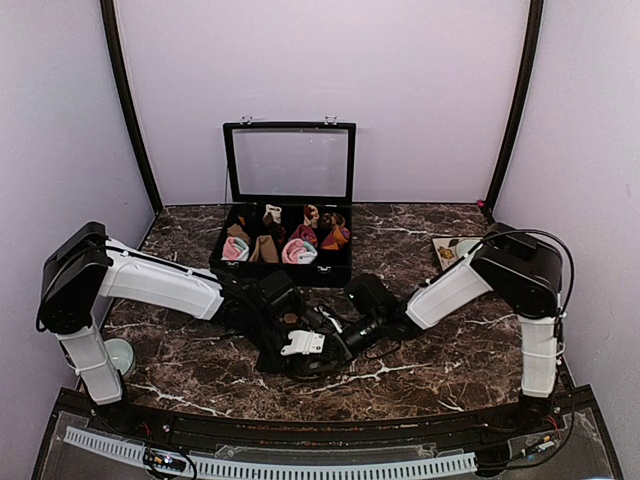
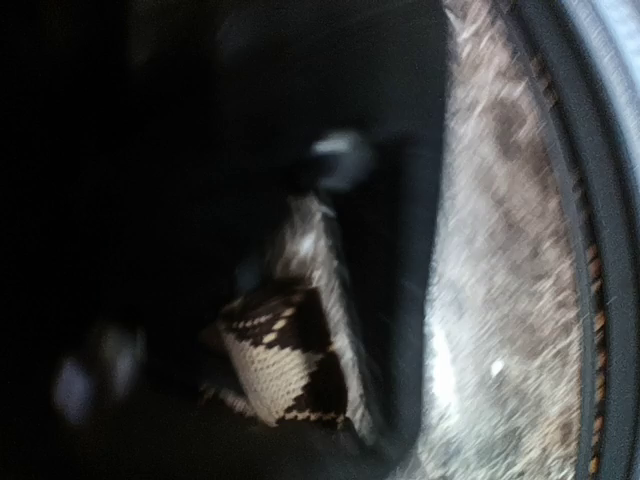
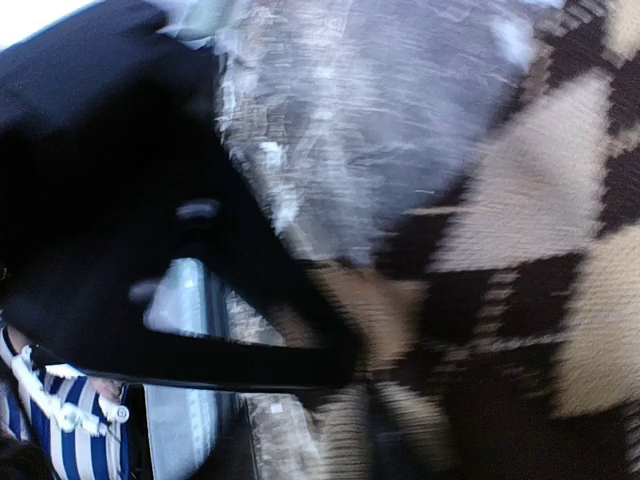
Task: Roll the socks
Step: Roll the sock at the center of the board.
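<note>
Step in hand: as I judge it, rolling the diamond sock (image 2: pixel 285 372) on the table (image 1: pixel 450 350), where both arms meet low in the centre of the top view.
Diamond sock: brown-and-beige, it lies on the marble between the two tools, in front of the black box (image 1: pixel 335 272). It fills the right half of the right wrist view. In the left wrist view it sits lower centre, with a fold standing up from it.
Left gripper (image 1: pixel 302 345): closed down narrow, apparently pinching that raised fold, though its view is dark and smeared.
Right gripper (image 1: pixel 352 333): one dark finger (image 3: pixel 280 340) reaches the sock's edge at the middle of its own view. Blur hides the other finger, so I cannot tell whether the jaws stand wide or narrow.
Black box: lid up, upper centre of the top view, with small sock rolls (image 1: pixel 298 252) in its compartments, well apart from the work.
Magenta pair: not made out in any view.
How to do it well: the left pinch should stay firm so the started end does not spring open. The right tool should take fabric just beside that pinch, not scrape the marble. Turn in short wraps, tight and square across the sock's width.
Watch for: thin knit slipping out of the pinch, one edge leading so the roll goes cone-shaped, and the two tools knocking, since they are very near each other.
</note>
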`<state>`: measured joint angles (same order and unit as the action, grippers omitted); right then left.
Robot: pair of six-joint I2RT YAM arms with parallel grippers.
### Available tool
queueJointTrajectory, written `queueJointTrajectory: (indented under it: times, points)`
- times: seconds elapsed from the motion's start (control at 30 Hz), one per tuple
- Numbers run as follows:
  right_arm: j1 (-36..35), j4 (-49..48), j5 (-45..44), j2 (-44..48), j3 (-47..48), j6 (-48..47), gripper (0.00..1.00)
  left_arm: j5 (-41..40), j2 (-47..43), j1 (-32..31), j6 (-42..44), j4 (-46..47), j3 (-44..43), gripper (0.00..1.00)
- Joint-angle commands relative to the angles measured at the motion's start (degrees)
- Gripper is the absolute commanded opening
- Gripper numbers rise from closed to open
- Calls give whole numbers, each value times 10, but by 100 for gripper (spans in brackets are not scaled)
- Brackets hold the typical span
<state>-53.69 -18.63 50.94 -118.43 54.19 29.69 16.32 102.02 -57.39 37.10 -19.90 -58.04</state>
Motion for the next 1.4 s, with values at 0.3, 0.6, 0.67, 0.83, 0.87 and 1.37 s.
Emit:
queueJointTrajectory:
  times: [0.3,0.6,0.67,0.83,0.87,1.37]
  points:
    - [4,25,-237,84,-177,-16,99,120,115,66,-13,-106,-43,0]
    - [-8,-2,-461,276,-306,-37,99,114,141,68,-13,-140,-64,0]
    - [-16,3,-528,334,-322,-43,99,105,141,68,-13,-138,-64,0]
    - [-16,-4,-653,431,-365,24,99,115,157,68,-12,-152,-92,0]
    - [-11,-49,-646,464,-401,43,99,110,159,68,-11,-153,-97,0]
    - [-140,-228,-459,406,-384,-340,75,257,246,99,-4,-236,-159,4]
